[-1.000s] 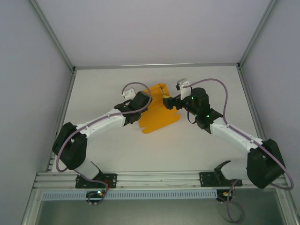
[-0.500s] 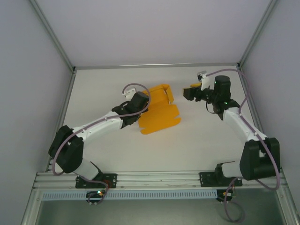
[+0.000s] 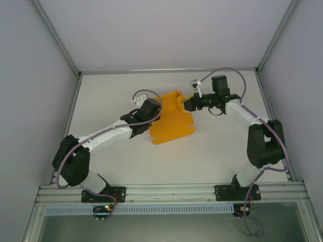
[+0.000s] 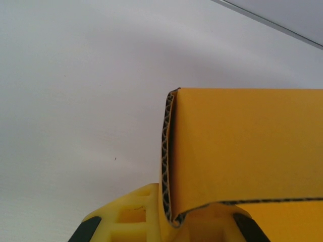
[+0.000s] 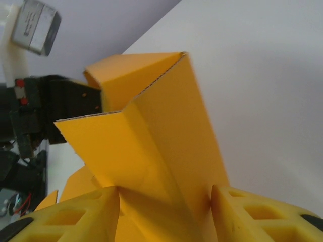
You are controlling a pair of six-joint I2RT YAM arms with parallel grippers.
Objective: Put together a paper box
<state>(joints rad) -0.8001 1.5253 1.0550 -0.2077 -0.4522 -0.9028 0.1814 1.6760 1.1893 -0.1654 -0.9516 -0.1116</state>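
paper box (image 3: 170, 122): centre of bench (image 3: 217, 151), far flaps raised | left hand (image 3: 153, 108): clamped on left flap | right hand (image 5: 164, 207): half-wide astride upright right flap, grip unclear | box lies left of right hand

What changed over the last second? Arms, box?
The right claw backed off to the right, then came back left; it now straddles the raised flap of the paper box. Whether it grips yet is unclear. The left claw stayed shut on the box's left side; the box barely moved.
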